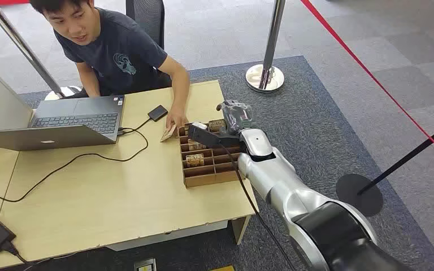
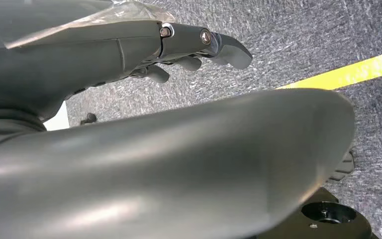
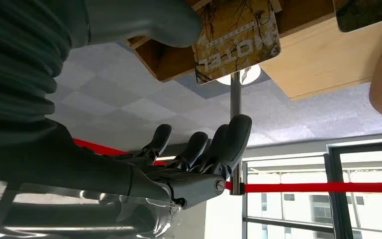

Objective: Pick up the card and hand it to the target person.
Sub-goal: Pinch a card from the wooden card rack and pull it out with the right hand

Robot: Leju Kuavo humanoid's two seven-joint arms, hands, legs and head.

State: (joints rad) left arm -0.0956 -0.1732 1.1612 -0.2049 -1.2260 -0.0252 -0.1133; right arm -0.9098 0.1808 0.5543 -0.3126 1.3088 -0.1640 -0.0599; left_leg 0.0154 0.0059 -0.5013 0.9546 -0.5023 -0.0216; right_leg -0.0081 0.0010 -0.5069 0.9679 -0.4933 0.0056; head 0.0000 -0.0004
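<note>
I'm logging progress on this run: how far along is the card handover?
Done: the right hand is over the wooden card box at the table's edge. In hand: its thumb sits by a hotel card standing in the box, but its fingers are spread away from it, so nothing is gripped. Left: grip the card, lift it, and pass it to the person, whose hand rests beside the box.

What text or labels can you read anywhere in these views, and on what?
"HOTEL", seen upside down, on the yellow-brown printed card standing in the brown wooden slotted box.
The smaller line under it: too blurred to read.
Cards in the other slots: too small.
Pale graphic on the person's dark T-shirt: no readable words.
</note>
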